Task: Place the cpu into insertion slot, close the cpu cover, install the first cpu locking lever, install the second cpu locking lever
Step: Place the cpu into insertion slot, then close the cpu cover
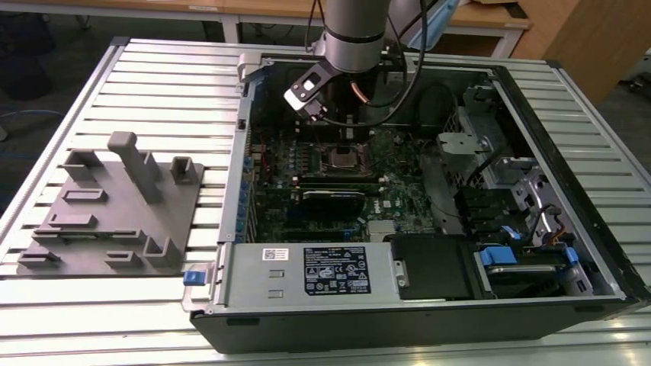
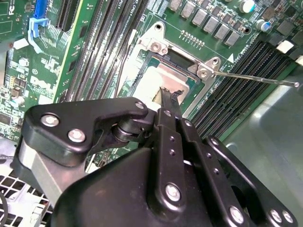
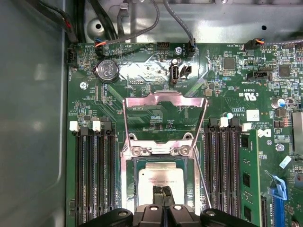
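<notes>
Over insertion slot [image 3: 134, 165], pincer [image 3: 164, 190] closed, tips close above seated cpu [image 3: 158, 177]; cpu cover [image 3: 164, 97] raised open.

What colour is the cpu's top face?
Pale silvery-grey metal. The cpu shows best in the first wrist view.

Tight quarters here: the gripper [image 3: 164, 191] sits low over the insertion slot [image 3: 134, 182], jaws pressed together, with memory slots [image 3: 94, 175] walling both flanks. The cpu cover [image 3: 164, 113] stands open just beyond the socket, and a thin locking lever [image 2: 255, 78] juts out sideways. Cables [image 1: 407, 91] loop beside the arm [image 1: 356, 30]. Above, the case [image 1: 575, 164] lies open.
</notes>
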`<state>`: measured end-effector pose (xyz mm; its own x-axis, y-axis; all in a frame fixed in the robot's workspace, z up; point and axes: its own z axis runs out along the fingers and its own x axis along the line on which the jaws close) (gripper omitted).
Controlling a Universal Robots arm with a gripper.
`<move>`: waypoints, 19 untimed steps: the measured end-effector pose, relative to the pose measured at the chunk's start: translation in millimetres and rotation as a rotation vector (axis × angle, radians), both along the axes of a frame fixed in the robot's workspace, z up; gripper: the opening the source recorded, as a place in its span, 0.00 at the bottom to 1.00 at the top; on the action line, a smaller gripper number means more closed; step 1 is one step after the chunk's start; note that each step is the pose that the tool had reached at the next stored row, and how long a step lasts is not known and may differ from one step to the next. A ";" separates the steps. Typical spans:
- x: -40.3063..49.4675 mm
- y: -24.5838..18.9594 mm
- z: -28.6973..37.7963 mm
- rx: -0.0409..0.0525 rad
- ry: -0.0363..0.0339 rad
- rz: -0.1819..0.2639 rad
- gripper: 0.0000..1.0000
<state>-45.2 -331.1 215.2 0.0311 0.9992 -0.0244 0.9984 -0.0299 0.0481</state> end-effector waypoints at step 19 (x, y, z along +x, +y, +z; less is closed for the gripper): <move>0.8 0.0 2.9 -0.0002 0.0082 -0.010 0.10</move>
<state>-44.4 -331.1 218.2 0.0410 0.9989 -0.0249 0.9984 -0.0399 0.0399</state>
